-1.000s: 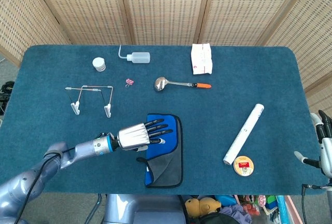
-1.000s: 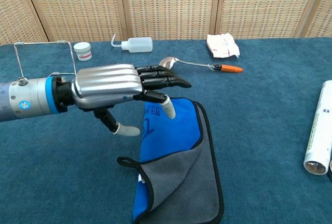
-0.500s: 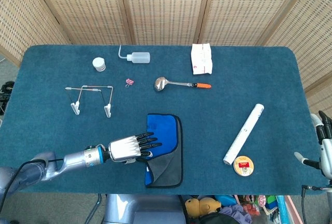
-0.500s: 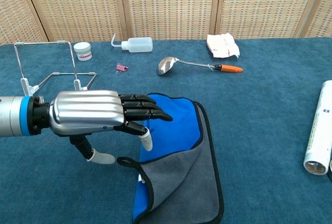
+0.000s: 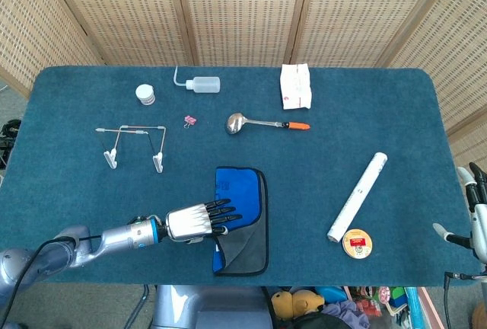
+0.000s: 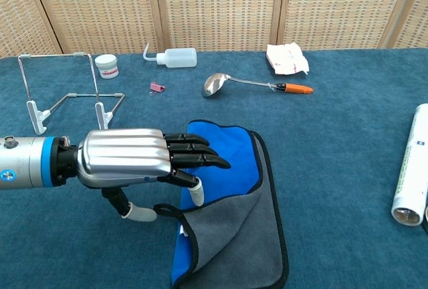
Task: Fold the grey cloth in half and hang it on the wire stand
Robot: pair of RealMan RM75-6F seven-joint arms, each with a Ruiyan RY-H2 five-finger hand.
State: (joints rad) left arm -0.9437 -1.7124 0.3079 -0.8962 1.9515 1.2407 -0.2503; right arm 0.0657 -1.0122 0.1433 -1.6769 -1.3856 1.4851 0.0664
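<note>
Table: a dark blue carpeted tabletop (image 5: 76, 184) in front of woven cane screens (image 5: 243, 9).
Left hand: the silver-backed, black-fingered left hand (image 5: 199, 220) reaches in from the near left, palm down, fingers stretched out and apart, grasping nothing; its fingertips (image 6: 217, 163) lie over the middle of the cloth, the thumb hanging down just beside the cloth's black loop.
Right hand: only part of the right hand (image 5: 475, 218) shows at the near right edge of the head view; it is open.
Cloth: the grey cloth with blue lining and black trim (image 5: 245, 218) lies near the middle front of the table, a grey corner turned over the blue side (image 6: 234, 232).
Stand: the bent wire stand with white feet (image 5: 133, 145) sits upright at the left, well apart from the cloth.
Tube: a white cardboard tube (image 5: 358, 196) lies at the right, a round yellow tin (image 5: 357, 244) just beside its near end.
Far row: a white squeeze bottle (image 5: 202, 83), a white packet (image 5: 295, 85), a metal ladle with orange handle tip (image 5: 262, 123), a small white jar (image 5: 145, 94), a pink binder clip (image 5: 189, 120).
</note>
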